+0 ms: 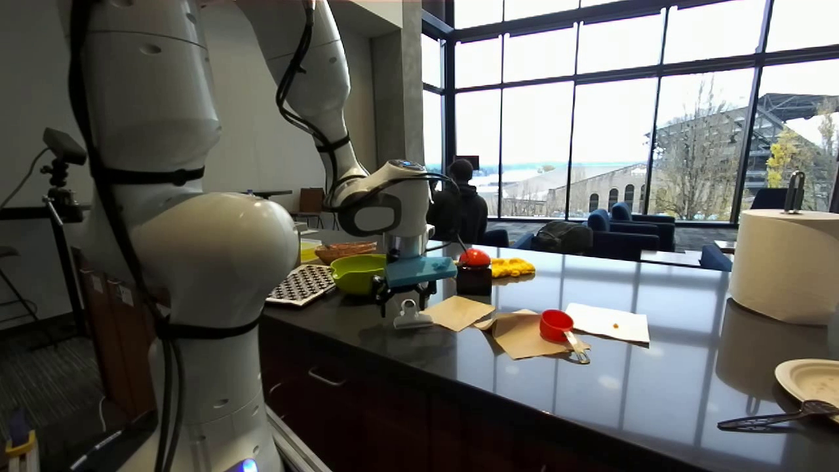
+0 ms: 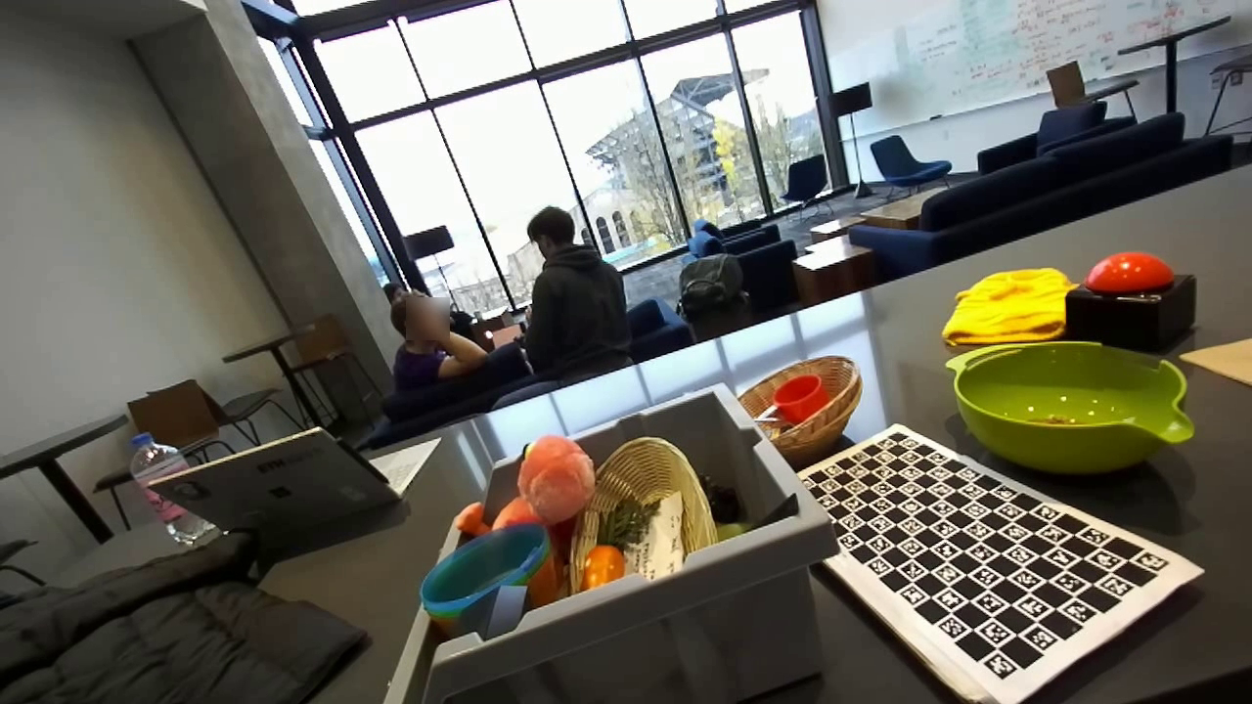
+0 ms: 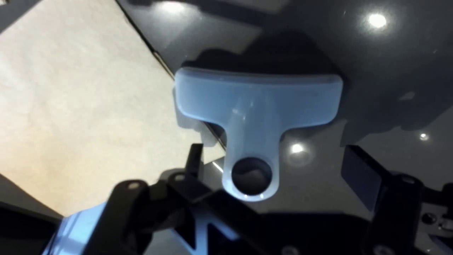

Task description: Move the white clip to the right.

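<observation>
The white clip (image 1: 411, 319) stands on the dark counter with its wide jaw end down and its ring handle up. It also shows large in the wrist view (image 3: 254, 102), where light makes it look bluish. One end of its wide part borders a tan sheet (image 3: 88, 106). My gripper (image 1: 404, 304) is open just above the clip. In the wrist view the gripper (image 3: 276, 159) has its fingers on either side of the ring handle, with gaps on both sides, wider on the right. Neither finger appears to touch the clip. The exterior view with the grey bin shows neither clip nor gripper.
A green bowl (image 1: 354, 270) and a checkered board (image 1: 303, 285) lie near the gripper. A red button on a black box (image 1: 473, 280) and a yellow cloth (image 1: 512, 267) stand behind. A red measuring cup (image 1: 556, 326) and white paper (image 1: 613, 322) lie to the right. A grey bin (image 2: 626, 636) stands on the counter.
</observation>
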Robot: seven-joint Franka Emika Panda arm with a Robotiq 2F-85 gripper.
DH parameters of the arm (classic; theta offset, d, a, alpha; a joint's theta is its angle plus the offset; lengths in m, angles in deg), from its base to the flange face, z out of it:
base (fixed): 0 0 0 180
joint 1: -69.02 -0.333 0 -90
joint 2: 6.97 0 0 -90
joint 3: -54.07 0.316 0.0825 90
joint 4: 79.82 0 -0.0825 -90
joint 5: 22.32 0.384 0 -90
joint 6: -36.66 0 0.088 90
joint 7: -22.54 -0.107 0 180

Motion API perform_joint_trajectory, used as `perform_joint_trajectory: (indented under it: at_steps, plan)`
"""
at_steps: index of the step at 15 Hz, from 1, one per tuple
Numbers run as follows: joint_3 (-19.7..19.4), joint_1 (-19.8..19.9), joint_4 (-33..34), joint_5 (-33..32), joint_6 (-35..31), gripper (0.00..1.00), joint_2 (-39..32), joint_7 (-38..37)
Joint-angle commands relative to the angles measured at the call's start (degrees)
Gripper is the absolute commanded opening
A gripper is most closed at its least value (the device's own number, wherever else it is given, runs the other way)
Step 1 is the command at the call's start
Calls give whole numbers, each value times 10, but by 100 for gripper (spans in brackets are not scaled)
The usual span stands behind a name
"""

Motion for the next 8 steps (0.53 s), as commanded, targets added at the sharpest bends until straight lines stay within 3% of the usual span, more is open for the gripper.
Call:
perform_joint_trajectory:
  at_steps: [1, 3, 4, 5, 8]
  plan:
    - [2, 1, 0, 53, -24, 100, -18, 60]
    - [3, -1, 0, 81, -31, 100, -24, 87]
    - [3, -1, 0, 94, -35, 94, -26, 100]
    - [3, -2, 0, 108, -37, 74, -27, 114]
    - [5, -2, 1, 141, -40, 57, -28, 146]
